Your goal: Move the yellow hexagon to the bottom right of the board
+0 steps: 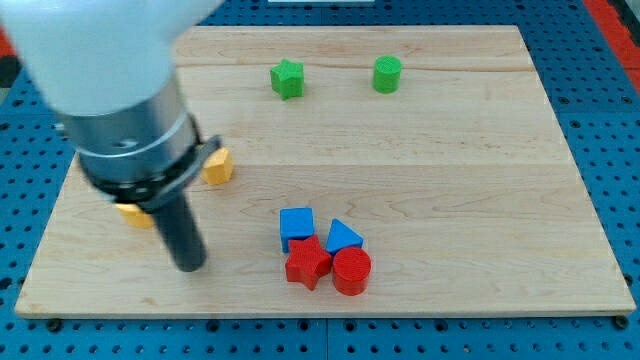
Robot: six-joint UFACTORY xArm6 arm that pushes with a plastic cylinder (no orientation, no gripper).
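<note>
My tip point(189, 266) rests on the bench point(450, 180) at the view's lower left, clear of every block; being a plain rod, the tool has nothing to open or close and has hold of nothing. Two yellow blocks show beside the arm's body: one yellow block point(218, 166) just to the view's right of the dark collar, and a second yellow block point(134, 214) partly hidden under the collar at the view's left. Neither shape can be made out for certain, so which one is the hexagon cannot be told. Both lie above the tip in the view, one up and to the right, the other up and to the left. The goal corner lies well away to the view's lower right, so in my judgement the tip must first pass to the upper-left side of the chosen block. A blue square point(296, 226), blue triangle point(343, 237), red star point(307, 263) and red cylinder point(351, 271) cluster on that line and may obstruct
</note>
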